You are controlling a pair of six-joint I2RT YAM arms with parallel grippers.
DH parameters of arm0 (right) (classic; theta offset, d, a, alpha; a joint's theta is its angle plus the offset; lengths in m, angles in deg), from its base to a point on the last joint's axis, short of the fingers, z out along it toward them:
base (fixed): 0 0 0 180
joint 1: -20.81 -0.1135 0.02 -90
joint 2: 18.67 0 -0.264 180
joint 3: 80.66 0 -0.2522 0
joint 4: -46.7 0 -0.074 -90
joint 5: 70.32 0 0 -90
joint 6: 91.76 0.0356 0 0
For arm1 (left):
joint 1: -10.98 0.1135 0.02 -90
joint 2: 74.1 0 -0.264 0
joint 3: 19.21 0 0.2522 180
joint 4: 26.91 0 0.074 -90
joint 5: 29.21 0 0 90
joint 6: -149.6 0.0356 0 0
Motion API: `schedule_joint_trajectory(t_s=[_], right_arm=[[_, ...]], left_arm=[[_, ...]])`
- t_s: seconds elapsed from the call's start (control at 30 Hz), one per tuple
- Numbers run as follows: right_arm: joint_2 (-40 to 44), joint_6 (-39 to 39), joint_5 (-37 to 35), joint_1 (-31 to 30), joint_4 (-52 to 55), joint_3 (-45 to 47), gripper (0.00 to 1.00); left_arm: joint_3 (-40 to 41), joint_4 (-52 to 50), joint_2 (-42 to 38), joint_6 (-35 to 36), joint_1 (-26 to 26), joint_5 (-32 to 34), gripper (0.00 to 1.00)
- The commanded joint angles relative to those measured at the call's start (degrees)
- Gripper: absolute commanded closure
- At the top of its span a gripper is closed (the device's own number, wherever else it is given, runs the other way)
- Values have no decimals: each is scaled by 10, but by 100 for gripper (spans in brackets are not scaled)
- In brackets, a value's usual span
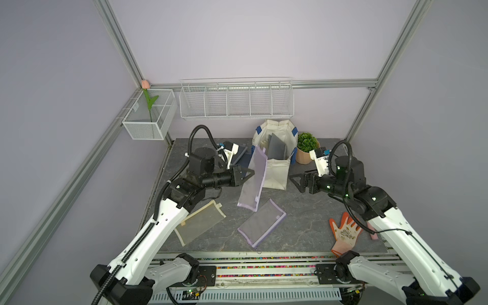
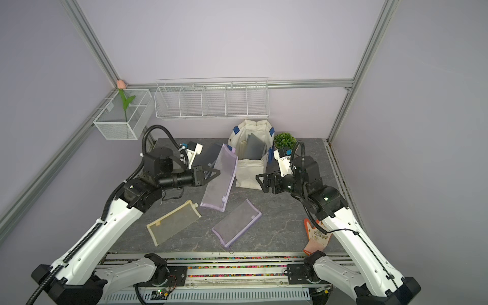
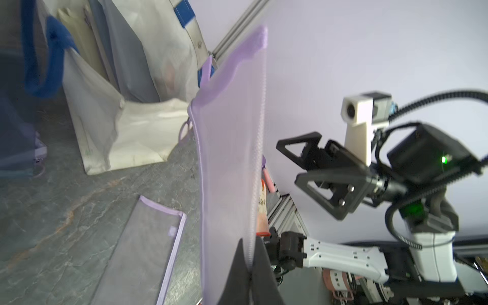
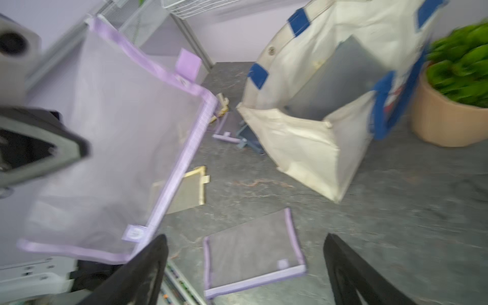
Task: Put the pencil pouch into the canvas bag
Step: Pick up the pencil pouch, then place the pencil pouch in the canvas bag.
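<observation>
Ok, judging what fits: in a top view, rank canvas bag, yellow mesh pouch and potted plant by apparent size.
1. canvas bag
2. yellow mesh pouch
3. potted plant
Bag and plant stand farther back; order is clear.

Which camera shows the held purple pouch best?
Both top views: the held purple mesh pouch shows nearly whole, pinched by the left end effector. The left wrist view sees it nearly edge-on; the right wrist view shows it blurred and close.
</observation>
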Motion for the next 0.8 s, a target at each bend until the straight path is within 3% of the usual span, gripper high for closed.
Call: schedule_joint_trajectory(t_s=[0.0,0.2,0.57,0.77], right_arm=[[50,13,-110,-1,31,22,11],[86,46,-119,-1,46,53,11],[121,84,-117,-1,42,91,11],[133,92,-118,-1,52,100,11]], left_arm=[[-76,-32,59,-32,8,36,100],[-209,17,196,-69,8,44,100],[-527,-14,470,-77,10,98,100],[-596,25,557,-80,6,118,100]])
